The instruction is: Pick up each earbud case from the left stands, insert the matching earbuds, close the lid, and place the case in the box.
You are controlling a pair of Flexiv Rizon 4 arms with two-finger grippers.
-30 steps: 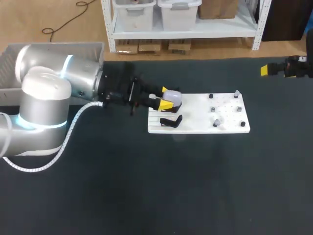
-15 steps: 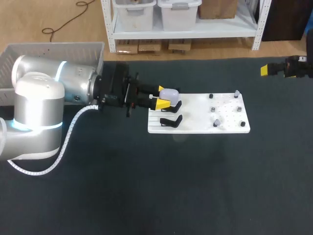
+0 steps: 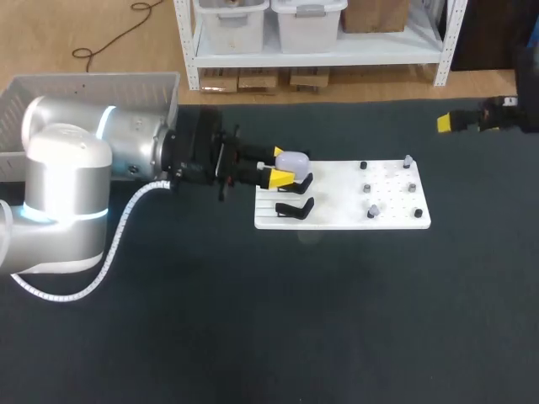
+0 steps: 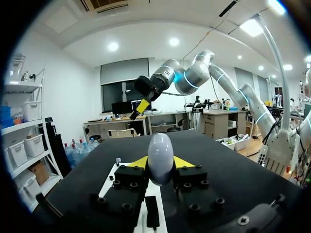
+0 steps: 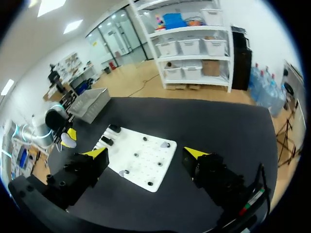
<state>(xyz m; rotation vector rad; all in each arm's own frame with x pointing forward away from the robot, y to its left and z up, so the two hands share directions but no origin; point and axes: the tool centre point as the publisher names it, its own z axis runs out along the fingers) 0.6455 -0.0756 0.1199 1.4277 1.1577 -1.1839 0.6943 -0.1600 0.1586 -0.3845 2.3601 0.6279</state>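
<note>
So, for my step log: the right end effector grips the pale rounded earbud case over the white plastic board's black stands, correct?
Not the right: the left end effector grips the pale rounded earbud case over the white plastic board's black stands, as the head view shows.

Head camera high behind the table [image 3: 253, 320], 2 wrist cameras nearer (white board [image 3: 333, 198] in all 3)

Holds the left arm [image 3: 109, 147] stretched out level, with the left gripper [image 3: 282, 167] pinched from both sides on the earbud case [image 3: 293, 160] between its jaws. Carries the right gripper [image 5: 148, 154] with yellow tips spread well apart.
</note>
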